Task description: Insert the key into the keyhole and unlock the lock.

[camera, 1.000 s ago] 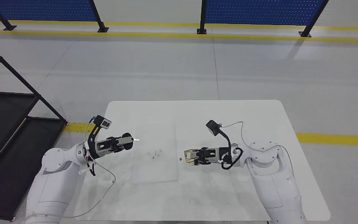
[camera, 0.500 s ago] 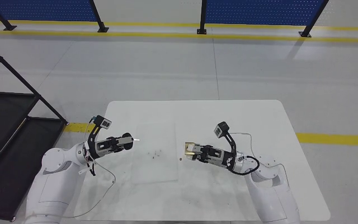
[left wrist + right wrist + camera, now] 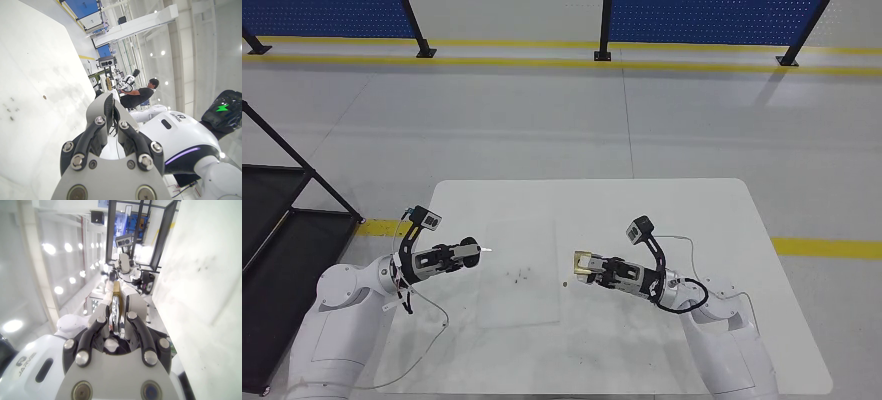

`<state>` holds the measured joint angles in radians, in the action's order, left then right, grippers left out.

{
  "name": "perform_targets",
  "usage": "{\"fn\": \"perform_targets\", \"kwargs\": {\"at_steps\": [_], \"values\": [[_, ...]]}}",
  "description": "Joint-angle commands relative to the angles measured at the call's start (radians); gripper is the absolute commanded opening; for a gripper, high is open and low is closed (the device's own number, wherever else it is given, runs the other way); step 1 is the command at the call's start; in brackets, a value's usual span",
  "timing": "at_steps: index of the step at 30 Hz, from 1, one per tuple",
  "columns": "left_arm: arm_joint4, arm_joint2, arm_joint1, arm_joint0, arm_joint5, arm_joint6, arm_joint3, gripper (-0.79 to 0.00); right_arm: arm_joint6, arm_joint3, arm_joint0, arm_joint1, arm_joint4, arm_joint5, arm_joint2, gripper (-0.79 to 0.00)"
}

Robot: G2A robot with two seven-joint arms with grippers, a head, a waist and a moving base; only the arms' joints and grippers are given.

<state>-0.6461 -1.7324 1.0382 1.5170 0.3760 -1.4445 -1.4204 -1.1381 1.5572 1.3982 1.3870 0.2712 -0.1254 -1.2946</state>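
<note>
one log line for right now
left gripper: shut on key | right gripper: shut on lock | key, lock: apart, above table | insertion: not yet

Top view: bright, even, diffuse overhead light. White desk [image 3: 692, 215] & pale floor [image 3: 542, 120] rendered near-equal in brightness; faint soft shadow cast on floor by barrier post [image 3: 788, 60]. Key [image 3: 485, 249] seen as pale sliver, low contrast vs desk. Right wrist view: ceiling lamps [image 3: 48, 248] blown out w/ halos; desk washed out by glare; glints caught on lock [image 3: 116, 302]. Both wrist views: strong fisheye, straight lines bent toward edges.
</note>
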Motion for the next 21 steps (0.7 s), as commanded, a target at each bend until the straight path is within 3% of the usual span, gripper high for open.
{"fn": "perform_targets", "kwargs": {"at_steps": [1,5,11,21], "values": [[0.000,0.000,0.000,0.000,0.000,0.000,0.000,-0.785,0.000,0.000,0.000,0.000,0.000,0.000,0.000,-0.785],[-0.005,0.001,0.001,0.000,-0.002,0.011,-0.001,-0.785,0.000,0.000,0.000,0.000,0.000,0.000,0.000,-0.785],[-0.040,0.099,0.018,0.021,-0.080,0.165,-0.080,-0.785,0.000,0.000,0.000,0.000,0.000,0.000,0.000,-0.785],[0.004,0.196,0.027,0.039,-0.182,0.285,-0.201,-0.785,0.000,0.000,0.000,0.000,0.000,0.000,0.000,-0.785]]}}
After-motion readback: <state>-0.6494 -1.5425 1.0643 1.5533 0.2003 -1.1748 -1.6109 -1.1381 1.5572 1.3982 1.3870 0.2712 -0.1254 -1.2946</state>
